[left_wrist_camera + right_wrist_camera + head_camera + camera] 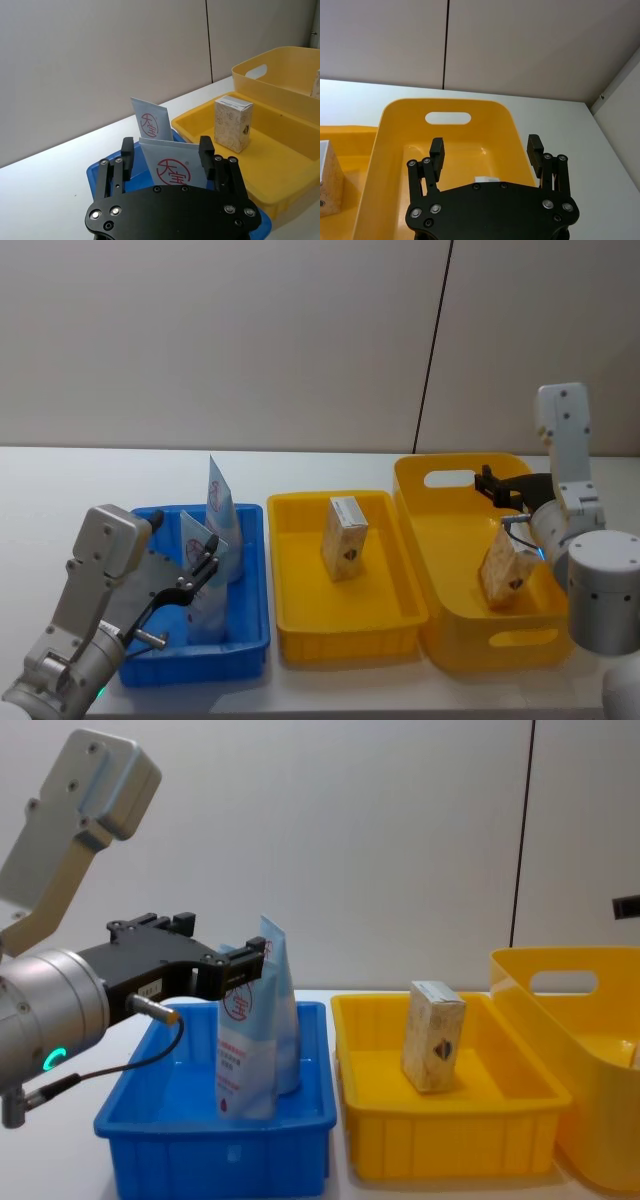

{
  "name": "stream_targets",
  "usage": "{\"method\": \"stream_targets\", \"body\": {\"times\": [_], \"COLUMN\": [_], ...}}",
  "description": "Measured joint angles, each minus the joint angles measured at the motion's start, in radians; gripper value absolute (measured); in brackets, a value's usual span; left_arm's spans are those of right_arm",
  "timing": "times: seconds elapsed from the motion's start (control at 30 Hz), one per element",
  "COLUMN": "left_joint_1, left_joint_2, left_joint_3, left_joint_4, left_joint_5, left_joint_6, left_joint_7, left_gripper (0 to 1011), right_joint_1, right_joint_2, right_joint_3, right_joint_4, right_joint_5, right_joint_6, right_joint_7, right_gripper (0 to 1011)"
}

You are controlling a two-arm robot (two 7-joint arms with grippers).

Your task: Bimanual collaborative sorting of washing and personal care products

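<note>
Left gripper, fingers spread outside near pouch edges, right gripper, fingers apart, empty, over yellow tub

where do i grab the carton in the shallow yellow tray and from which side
Grip the carton by its upper half, across its narrow faces, coming down from above. It stands on end, clear of the walls of the shallow yellow tray, so the top is free. The right hand, open over the deep yellow bin, could take it.

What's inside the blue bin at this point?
Two light-blue pouches stand upright in the blue bin: the nearer pouch, straddled by the open left gripper, and the farther pouch behind it. The bin floor directly behind them is covered.
</note>
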State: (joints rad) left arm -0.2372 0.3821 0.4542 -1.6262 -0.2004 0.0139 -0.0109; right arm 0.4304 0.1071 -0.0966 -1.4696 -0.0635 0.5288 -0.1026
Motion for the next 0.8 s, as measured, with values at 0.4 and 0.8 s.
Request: {"method": "stream_targets", "body": {"times": [0.4,0.8], "left_joint_1": [0.0,-0.008], "left_joint_2": [0.0,-0.001], "left_joint_3": [0.0,0.005], "left_joint_4": [0.0,0.012], "left_joint_5": [0.0,-0.005], "left_joint_6": [0.0,0.001], "left_joint_7": [0.0,-0.033], "left_gripper": [1001,1001], "right_joint_1": [0.0,0.0], "right_joint_2": [0.0,0.0], "right_joint_3": [0.0,0.0], "right_joint_4": [0.0,0.0], "right_joint_5": [0.0,0.0], "right_joint_6": [0.0,0.0], "right_joint_7": [0.0,0.0], "right_gripper": [1003,1003]}}
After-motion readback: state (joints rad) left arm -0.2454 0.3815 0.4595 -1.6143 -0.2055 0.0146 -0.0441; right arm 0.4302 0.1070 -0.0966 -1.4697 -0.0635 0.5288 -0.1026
